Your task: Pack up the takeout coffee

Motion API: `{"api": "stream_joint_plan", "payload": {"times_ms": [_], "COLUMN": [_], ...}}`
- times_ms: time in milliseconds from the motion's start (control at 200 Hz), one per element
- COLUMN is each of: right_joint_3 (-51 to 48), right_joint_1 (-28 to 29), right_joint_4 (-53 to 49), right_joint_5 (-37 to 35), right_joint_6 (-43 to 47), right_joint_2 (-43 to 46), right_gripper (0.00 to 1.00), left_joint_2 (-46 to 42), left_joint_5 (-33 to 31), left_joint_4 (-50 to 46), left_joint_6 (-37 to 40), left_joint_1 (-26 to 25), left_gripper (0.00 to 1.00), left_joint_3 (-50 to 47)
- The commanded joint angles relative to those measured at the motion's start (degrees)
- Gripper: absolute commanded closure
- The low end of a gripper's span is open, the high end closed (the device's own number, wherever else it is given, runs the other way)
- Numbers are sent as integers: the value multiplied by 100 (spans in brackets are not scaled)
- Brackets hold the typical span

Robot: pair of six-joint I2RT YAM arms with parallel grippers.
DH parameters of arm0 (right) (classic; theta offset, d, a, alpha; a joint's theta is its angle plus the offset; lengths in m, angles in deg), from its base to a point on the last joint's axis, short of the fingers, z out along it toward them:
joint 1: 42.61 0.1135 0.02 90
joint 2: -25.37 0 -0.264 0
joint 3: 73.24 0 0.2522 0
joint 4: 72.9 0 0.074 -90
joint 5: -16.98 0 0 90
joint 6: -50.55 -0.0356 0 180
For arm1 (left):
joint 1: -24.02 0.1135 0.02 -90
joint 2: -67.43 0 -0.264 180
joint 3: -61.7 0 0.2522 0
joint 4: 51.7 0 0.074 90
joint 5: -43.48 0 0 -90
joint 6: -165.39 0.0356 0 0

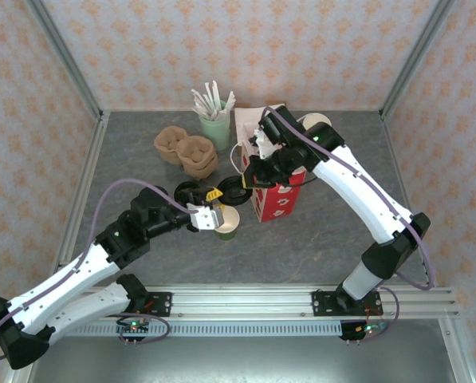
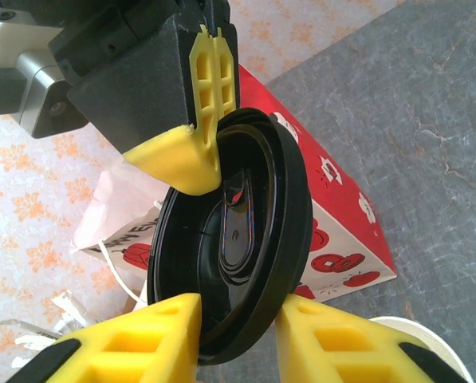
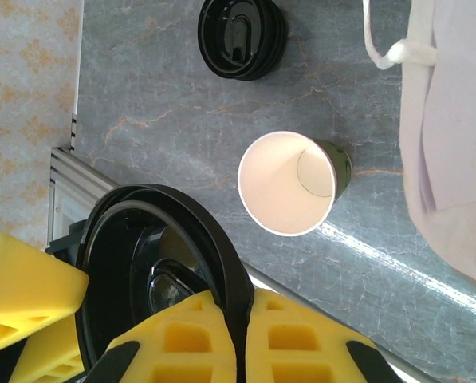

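Lid (image 2: 238, 231) hangs on edge in the air between my two claws, not yet on anything. My right claw (image 3: 239, 315) is pinched tight on one stretch of its rim and holds it up above the table (image 1: 325, 231), which leaves the opposite edge free for the other arm. My left claw (image 2: 241, 323) has its fingers set narrow on either side of that free edge. From the left wrist view the rim sits right in the slot, but I cannot tell whether the pads press on it or stand just off. I judge this to be a handover: my left arm is the one nearest the cup (image 3: 289, 183), so it makes sense for it to carry the lid there. The cup, dark green outside and cream within, stands upright and open on the table, near the red-and-white bag (image 1: 279, 199) and close by my left claw, apart from the spare lids (image 3: 241, 38). So the takeout coffee is in two parts, and none of it is in the bag. The next move, I think, needs a firm left grip before the right lets go, or the lid drops.
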Motion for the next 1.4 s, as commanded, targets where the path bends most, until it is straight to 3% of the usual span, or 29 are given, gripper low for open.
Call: {"api": "stream_joint_plan", "payload": {"times_ms": [0,460,766,981,1146,1396], "right_joint_3": [-22,3,82,82,115,-1048], "right_joint_1": [0,0,0,0,-35,-44], "right_joint_4": [-67,31,346,725,711,1995], "right_joint_5": [134,193,189,-398,-1181,-980], "right_joint_6": [98,33,-79,-187,-226,-533], "right_joint_2": [-32,-25,72,425,712,1779], "right_gripper": [92,86,64,53,50,49], "left_joint_2": [14,102,120,120,102,132], "left_joint_5": [67,18,31,2,5,-359], "left_joint_4": [-63,-423,-749,-1110,-1000,-1576], "left_joint_6": [-31,-340,-1115,-2332,-3373,-5636], "left_joint_1": [-18,-21,-16,24,24,44], "left_gripper": [75,93,93,88,93,95], "left_joint_3": [221,429,547,712,702,998]}}
